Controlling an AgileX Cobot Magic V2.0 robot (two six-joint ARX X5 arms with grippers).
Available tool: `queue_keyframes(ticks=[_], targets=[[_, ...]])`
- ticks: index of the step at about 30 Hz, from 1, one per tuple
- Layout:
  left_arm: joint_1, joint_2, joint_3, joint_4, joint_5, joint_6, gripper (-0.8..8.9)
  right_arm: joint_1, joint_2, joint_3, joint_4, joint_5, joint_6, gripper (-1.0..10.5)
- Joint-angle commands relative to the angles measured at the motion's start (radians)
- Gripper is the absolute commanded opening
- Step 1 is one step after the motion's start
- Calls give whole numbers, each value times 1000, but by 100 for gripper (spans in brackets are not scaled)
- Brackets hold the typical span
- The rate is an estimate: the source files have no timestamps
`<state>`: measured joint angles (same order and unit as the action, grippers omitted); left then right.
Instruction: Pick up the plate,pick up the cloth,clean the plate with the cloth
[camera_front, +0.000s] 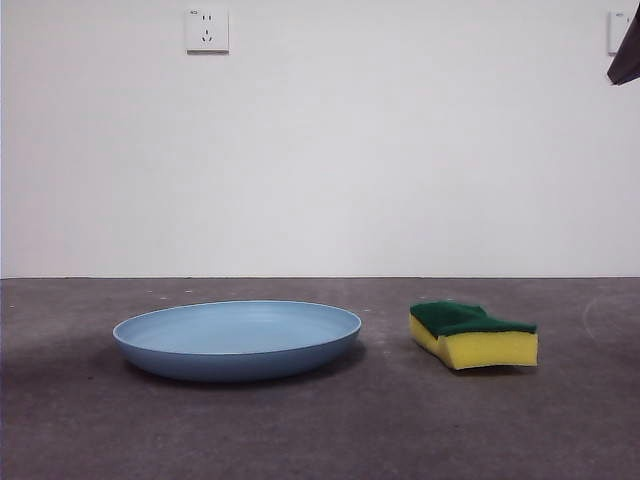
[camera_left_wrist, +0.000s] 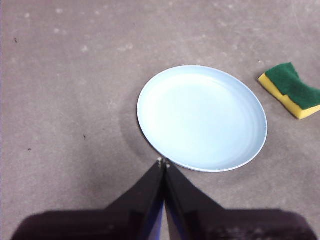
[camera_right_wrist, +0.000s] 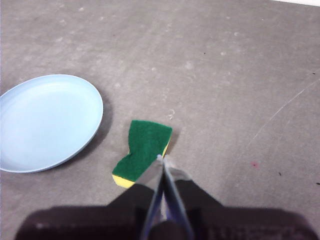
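On the grey surface (camera_front: 320, 430), the stiff plate (camera_front: 237, 338) likely wants a rim grip, the soft cloth (camera_front: 473, 335) a side pinch; left claw (camera_left_wrist: 163, 164) and right claw (camera_right_wrist: 162, 159) are pressed together.

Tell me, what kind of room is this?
Probably a bare test room: a grey table against a blank white wall with a socket, holding only a plate and sponge.

Looks like a bare lab or test room: plain white wall (camera_front: 320, 150) filling the upper frame, a white wall socket (camera_front: 207, 30) at upper left, and a scuffed grey tabletop (camera_front: 320, 430) across the bottom.
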<state>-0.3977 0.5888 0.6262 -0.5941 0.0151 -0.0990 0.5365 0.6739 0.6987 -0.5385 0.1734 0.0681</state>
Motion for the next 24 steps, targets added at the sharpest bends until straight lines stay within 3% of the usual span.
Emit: queue_keyframes(ticks=[1,13,20,24], targets=[[-3,5,-5,1,5,-10,-3,1,-1,-6,5,2,13,2],[36,-66,-6,21,-40,52,-3,1,-1,-6,5,2,13,2],[161,-204,-127,379,-31,71,-3,1,-1,-6,5,2,13,2],[220,-300,-262,509,-10,74,-3,1,-1,-6,5,2,13,2]])
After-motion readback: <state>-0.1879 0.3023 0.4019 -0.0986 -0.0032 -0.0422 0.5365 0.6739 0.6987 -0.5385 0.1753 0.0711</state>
